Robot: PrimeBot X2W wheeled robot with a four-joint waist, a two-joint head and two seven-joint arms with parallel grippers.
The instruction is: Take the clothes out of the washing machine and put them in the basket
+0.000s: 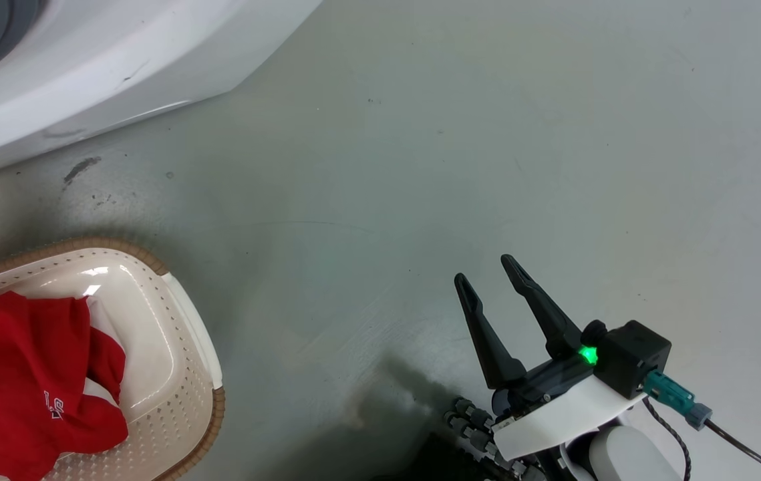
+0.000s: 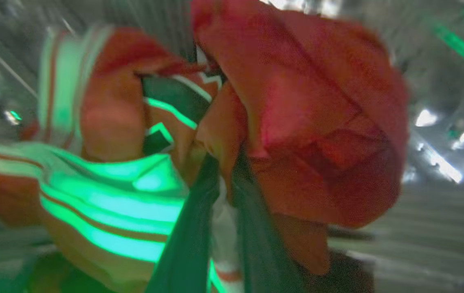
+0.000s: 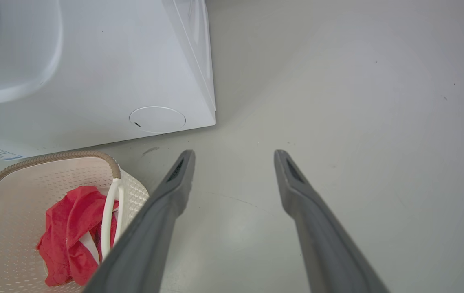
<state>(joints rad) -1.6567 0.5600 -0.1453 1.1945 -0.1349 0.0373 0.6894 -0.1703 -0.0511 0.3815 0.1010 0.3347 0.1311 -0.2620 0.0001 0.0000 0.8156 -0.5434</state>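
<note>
Inside the blurred drum (image 2: 439, 122), left pincer (image 2: 219, 171) clamped on red garment (image 2: 317, 122), right pincer (image 3: 234, 154) apart

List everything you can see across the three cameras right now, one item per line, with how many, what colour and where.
washing machine: one, white, on the floor behind the basket
drum: one, shiny steel, behind the held garment
basket: one, cream with a brown rim, on the floor in front of the machine
garment in the basket: at least one, red with white trim, lying inside the basket
garment in the drum: one, red with white stripes, blurred, pinched by the left gripper
floor: grey, with a few dark scuffs near the machine
left gripper: one, dark fingers closed on the garment
right gripper: one, dark fingers apart, holding nothing, over bare floor
</note>
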